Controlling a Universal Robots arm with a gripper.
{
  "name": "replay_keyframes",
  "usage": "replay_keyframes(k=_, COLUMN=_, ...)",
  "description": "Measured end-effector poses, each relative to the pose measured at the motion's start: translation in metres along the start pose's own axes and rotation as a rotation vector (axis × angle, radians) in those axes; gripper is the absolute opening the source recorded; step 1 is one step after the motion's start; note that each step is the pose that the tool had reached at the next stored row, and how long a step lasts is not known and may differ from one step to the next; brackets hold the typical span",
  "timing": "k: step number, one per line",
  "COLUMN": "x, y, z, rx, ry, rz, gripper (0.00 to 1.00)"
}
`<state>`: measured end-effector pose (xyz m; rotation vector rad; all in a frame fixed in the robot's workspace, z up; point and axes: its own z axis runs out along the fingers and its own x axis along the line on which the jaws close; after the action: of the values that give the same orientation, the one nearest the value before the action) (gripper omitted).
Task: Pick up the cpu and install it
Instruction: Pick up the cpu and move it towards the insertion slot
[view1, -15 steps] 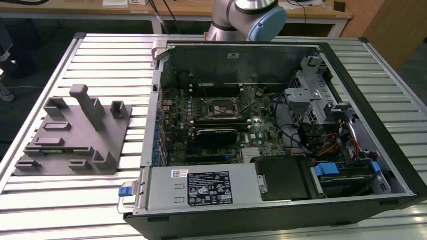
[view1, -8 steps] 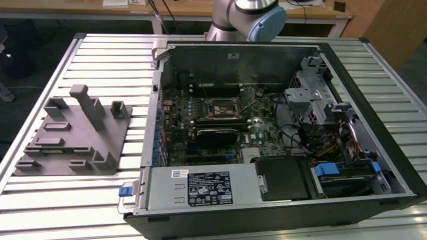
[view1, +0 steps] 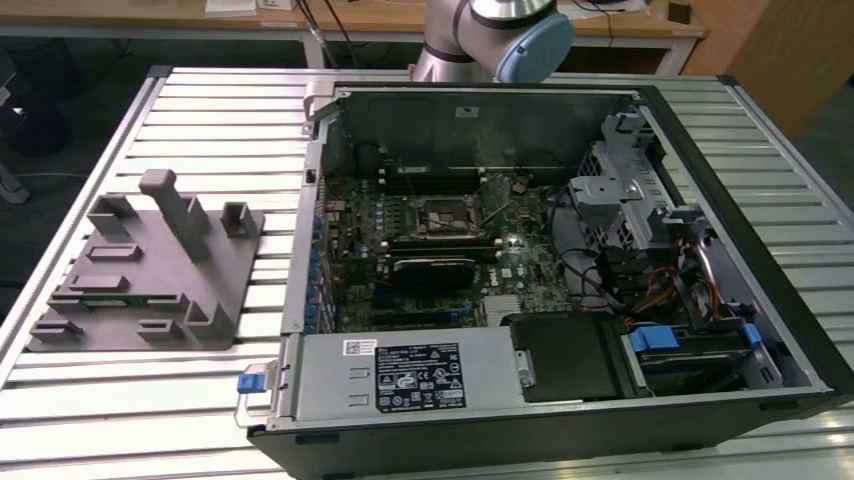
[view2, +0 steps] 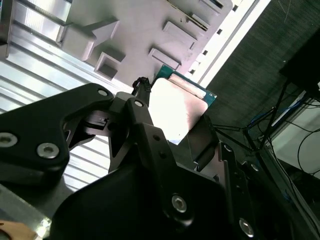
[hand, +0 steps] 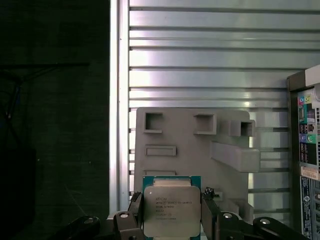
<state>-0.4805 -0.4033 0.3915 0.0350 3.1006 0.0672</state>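
First wrist view has the goods right up close: the cpu (hand: 171, 210) is clamped in the gripper (hand: 172, 216). One of the black fingers (hand: 208, 209) is pressed on each side edge, and the silvery lid faces the camera with a bit of green rim peeking out. Second wrist view backs that up, with the cpu (view2: 176, 106) wedged between the two dark fingertips. It looks held clear of everything, so I'd call it lifted, not resting on anything. Just behind it is the grey fixture (hand: 190, 150) with its pockets and upright posts, and past that the slatted metal table (hand: 200, 60). So the pickup half looks done to me. The install half, not so much. In the exterior view the fixture (view1: 147, 270) sits at about 9 o'clock from the open pc case (view1: 467, 135), apart from it. Going by the wrist views, the chip hangs over that fixture, not over the case. Inside the case, the socket (view1: 447, 215) is a bit toward 12 o'clock from the middle of the motherboard (view1: 521, 265). As far as I can tell it's bare, with a dark centre and no silvery lid in it. The arm (view1: 494, 35) rises at 12 o'clock beyond the case's far wall. I'd guess roughly halfway: grabbed and lifted, but not yet carried over or seated in the socket.
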Motion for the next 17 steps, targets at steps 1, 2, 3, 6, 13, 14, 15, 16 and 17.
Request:
replay_keyframes(k=1, x=-0.0007, y=0.0000, z=0.0001, rx=0.0000, ry=-0.0001, rz=0.000, gripper=0.54)
replay_keyframes(k=2, x=-0.0014, y=0.0000, z=0.0000, rx=0.0001, ry=0.0000, rz=0.000, gripper=0.54)
replay_keyframes(k=3, x=-0.0021, y=0.0001, z=0.0001, rx=0.0000, ry=0.0000, rz=0.000, gripper=0.54)
replay_keyframes(k=6, x=-0.0047, y=0.0002, z=0.0002, rx=0.0000, ry=0.0000, rz=0.000, gripper=0.54)
replay_keyframes(k=13, x=-0.0098, y=0.0005, z=0.0004, rx=0.0000, ry=0.0000, rz=0.000, gripper=0.54)
replay_keyframes(k=14, x=-0.0106, y=0.0006, z=0.0005, rx=0.0000, ry=0.0000, rz=0.000, gripper=0.54)
replay_keyframes(k=15, x=-0.0113, y=0.0006, z=0.0005, rx=0.0000, ry=0.0000, rz=0.000, gripper=0.54)
replay_keyframes(k=16, x=-0.0120, y=0.0007, z=0.0006, rx=-0.0001, ry=-0.0001, rz=0.000, gripper=0.54)
replay_keyframes(k=17, x=-0.0127, y=0.0007, z=0.0006, rx=0.0000, ry=0.0000, rz=0.000, gripper=0.54)
